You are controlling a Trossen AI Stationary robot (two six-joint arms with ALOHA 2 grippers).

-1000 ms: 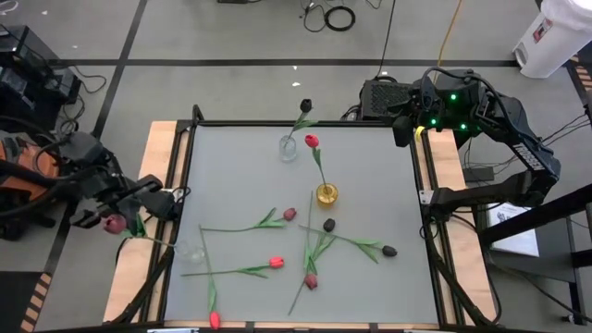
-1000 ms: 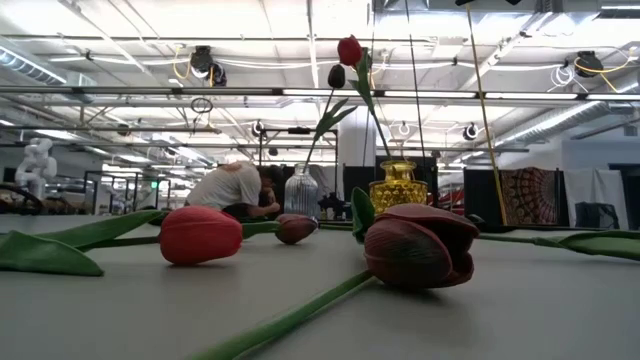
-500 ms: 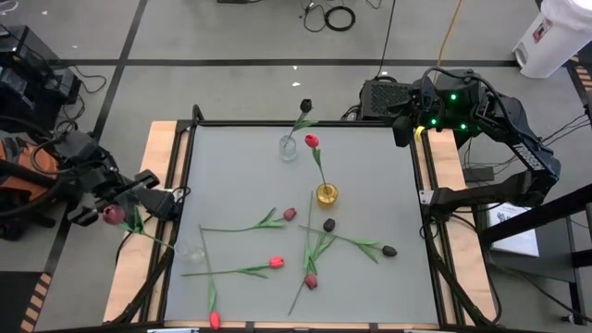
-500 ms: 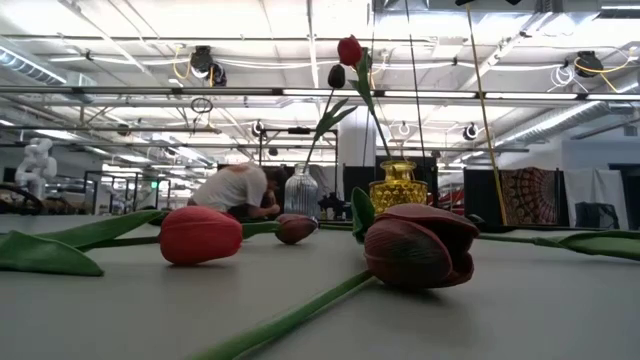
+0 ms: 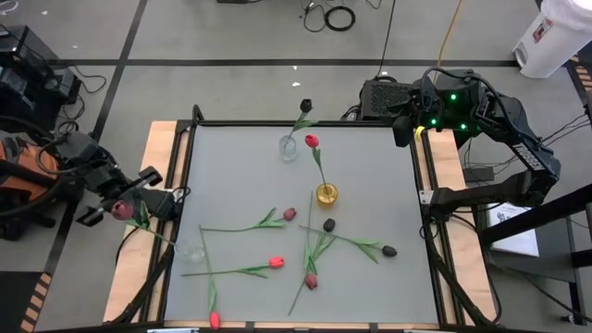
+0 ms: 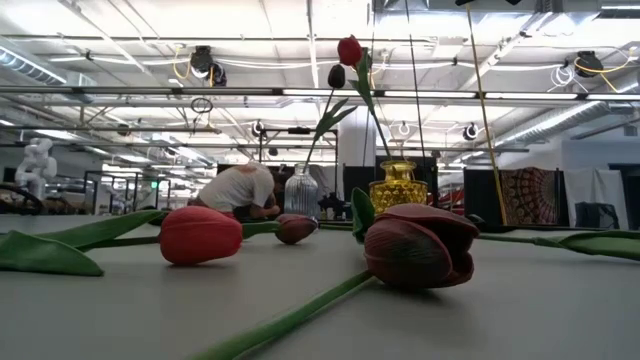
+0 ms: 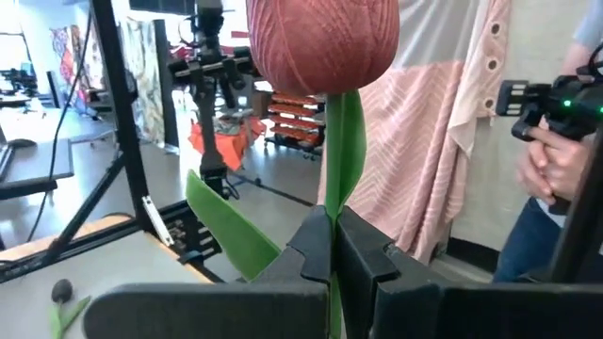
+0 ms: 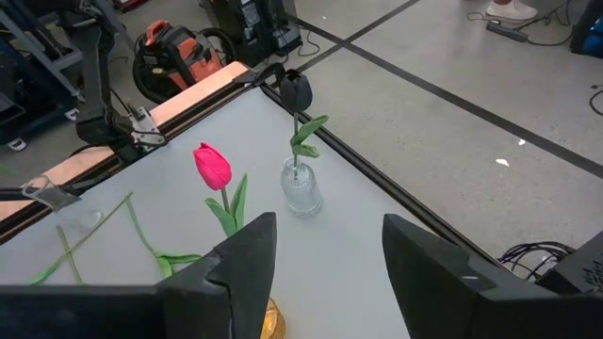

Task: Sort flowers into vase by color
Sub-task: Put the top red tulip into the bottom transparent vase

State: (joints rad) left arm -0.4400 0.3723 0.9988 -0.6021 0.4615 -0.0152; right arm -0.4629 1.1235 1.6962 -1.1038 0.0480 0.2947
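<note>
My left gripper [image 5: 130, 204] hovers over the table's left rail, shut on a maroon tulip [image 7: 320, 38]. The tulip's head [image 5: 121, 210] shows beside the fingers. Its stem [image 5: 159, 235] runs toward a small clear vase [image 5: 191, 250] at the table's left edge. A clear vase [image 5: 289, 148] at the far middle holds a black tulip [image 5: 306, 106]. A yellow vase [image 5: 326, 194] holds a red tulip [image 5: 312, 141]. Several tulips, red [image 5: 276, 263], maroon [image 5: 311, 281] and dark [image 5: 390, 250], lie flat on the table. My right gripper [image 8: 325, 273] waits open above the far right corner. My left gripper pinches the maroon tulip's stem [image 7: 332, 202] between its two fingers, a short way below the head. The fingers lie about level and across the stem. The head stands past the fingertips and a leaf [image 7: 226, 226] sticks out to one side. Whether the stem's far end touches anything I cannot tell.
The table's dark frame and wooden side rails [image 5: 157, 148] border the grey top. A person [image 6: 240, 190] bends down in the room beyond the table. A hand with a device [image 7: 551, 141] shows in the left wrist view. Bare table lies at the far right [image 5: 379, 166].
My left gripper has turned a little, and the maroon tulip's head has swung slightly toward the table's far edge and toward the table. My right arm has kept still.
</note>
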